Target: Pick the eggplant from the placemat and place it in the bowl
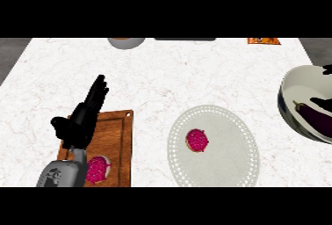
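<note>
The eggplant (315,119) lies inside the bowl (293,90) at the right edge of the frame, low against the bowl's inner wall. Black fingers of the right hand (326,104) show just above it at the frame's right edge, close over its upper side; whether they touch it, or are spread or curled, cannot be told (most of the hand is cut off by the edge). The eggplant is dark purple and glossy, elongated, with a thin stem pointing toward the upper left. The bowl is light inside with a light rim and a dark outside.

The left hand (79,118) stands in the left part of the frame over a wooden cutting board (120,145), fingers straight, pressed together and pointing up, thumb out to the left, holding nothing.

The placemat (227,145), pale and oval with a dotted border, lies in the lower centre and carries a pink round item (197,140). A similar pink item (98,169) rests on the cutting board, beside the left forearm.
</note>
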`<move>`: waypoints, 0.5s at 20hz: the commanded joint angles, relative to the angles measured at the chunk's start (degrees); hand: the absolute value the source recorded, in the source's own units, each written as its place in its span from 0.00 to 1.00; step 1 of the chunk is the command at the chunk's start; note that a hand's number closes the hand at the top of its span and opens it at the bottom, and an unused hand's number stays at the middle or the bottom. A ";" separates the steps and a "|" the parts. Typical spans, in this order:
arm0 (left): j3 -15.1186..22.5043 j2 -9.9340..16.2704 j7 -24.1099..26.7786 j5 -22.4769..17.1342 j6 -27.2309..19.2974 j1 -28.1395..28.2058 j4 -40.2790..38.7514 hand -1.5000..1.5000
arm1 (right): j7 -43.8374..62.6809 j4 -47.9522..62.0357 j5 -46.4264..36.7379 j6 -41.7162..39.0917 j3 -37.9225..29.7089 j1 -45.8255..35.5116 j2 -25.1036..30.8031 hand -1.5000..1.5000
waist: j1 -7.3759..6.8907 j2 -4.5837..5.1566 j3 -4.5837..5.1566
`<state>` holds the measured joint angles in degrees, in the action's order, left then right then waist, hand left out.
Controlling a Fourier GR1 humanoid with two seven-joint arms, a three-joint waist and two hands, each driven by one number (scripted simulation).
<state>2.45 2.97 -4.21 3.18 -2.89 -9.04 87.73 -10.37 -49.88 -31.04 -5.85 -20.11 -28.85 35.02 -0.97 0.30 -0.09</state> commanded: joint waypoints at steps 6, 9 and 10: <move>0.01 -0.89 -0.26 0.75 -1.24 0.90 0.04 0.50 | -15.19 5.78 9.94 -0.15 -7.93 -0.80 -0.24 0.00 | 0.84 -0.20 0.03; 0.95 -1.94 1.69 1.62 -1.53 0.29 -1.95 0.50 | -11.07 1.18 13.08 -1.34 -9.31 -1.95 -0.43 0.00 | 1.14 -0.37 0.10; -0.40 -0.03 -1.59 -0.50 0.25 1.14 2.05 0.50 | -11.68 1.10 13.65 0.50 -10.24 -1.54 -0.80 0.00 | 0.88 -0.40 0.08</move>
<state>2.00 2.65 -4.62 3.33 -3.28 -9.33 87.31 -21.38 -46.90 -20.75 -6.35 -27.66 -30.77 34.36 -0.13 0.04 -0.03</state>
